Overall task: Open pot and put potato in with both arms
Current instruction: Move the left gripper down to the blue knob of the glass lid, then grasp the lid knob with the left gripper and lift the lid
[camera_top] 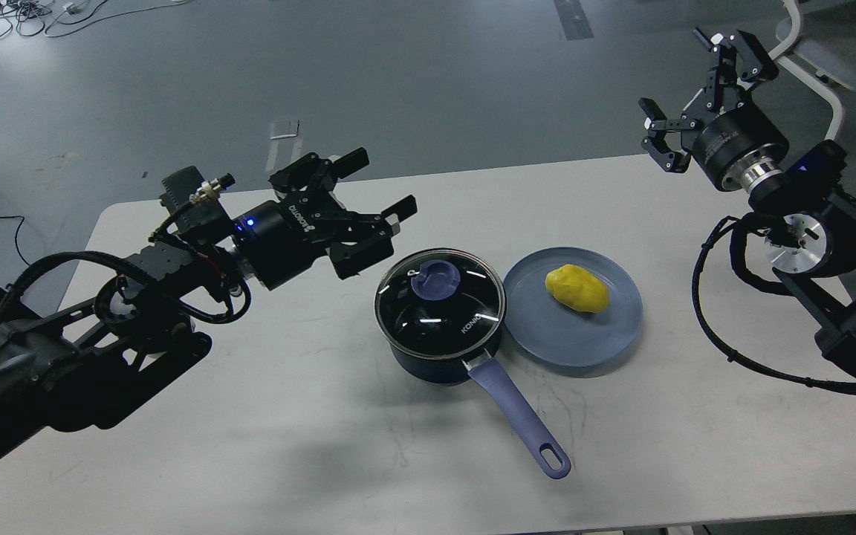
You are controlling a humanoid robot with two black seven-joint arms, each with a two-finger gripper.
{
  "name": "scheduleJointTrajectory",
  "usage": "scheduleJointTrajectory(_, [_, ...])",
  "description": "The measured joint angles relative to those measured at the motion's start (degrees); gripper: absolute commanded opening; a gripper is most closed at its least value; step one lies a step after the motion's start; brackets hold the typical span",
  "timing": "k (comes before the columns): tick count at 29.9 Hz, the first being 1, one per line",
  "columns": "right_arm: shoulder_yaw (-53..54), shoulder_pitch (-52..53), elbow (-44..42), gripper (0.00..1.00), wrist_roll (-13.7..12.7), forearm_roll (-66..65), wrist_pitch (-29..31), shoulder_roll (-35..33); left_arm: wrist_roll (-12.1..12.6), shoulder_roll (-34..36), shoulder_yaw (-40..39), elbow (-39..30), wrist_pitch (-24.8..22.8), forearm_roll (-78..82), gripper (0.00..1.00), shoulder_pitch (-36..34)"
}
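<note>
The pot (439, 316) is lidded mid-table; the opening step is in hand. The left gripper (376, 186), fingers spread, needs to drop onto the lid knob (435, 279); the right gripper (684, 96) hangs open and empty, the potato (577, 288) waiting on the plate (547, 342).

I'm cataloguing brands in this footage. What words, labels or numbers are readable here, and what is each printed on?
"KONKA", partly legible: white print on the glass lid of the pot, near the handle side.
White lettering on the left end effector body: there, but too blurred to read for certain.
Small print on the right end effector body: too small to read.
Potato, plate, table: no text.
</note>
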Motion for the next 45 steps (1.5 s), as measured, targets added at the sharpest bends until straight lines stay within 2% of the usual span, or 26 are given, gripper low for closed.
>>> scheduleJointTrajectory(6, [-0.5,0.5,0.0,1.0,-0.3,0.0,-1.0,0.1,0.0,-7.9,0.4,0.5,0.1,12.2,0.98,-0.4])
scheduleJointTrajectory(15, [-0.5,1.1,-0.1,1.0,-0.6,0.0,-1.4,-1.5,0.1,-17.5,2.1,13.5,-0.1,15.0,0.98,-0.3])
scheduleJointTrajectory(29, [-0.5,0.8,0.0,1.0,-0.6,0.0,-1.4,-2.1,0.3,-17.9,3.9,19.2,0.0,15.1,0.98,0.0])
scheduleJointTrajectory(45, [-0.9,0.6,0.0,1.0,-1.1,0.0,-1.5,-2.2,0.2,-16.4,5.2,19.2,0.0,14.5,0.98,1.4])
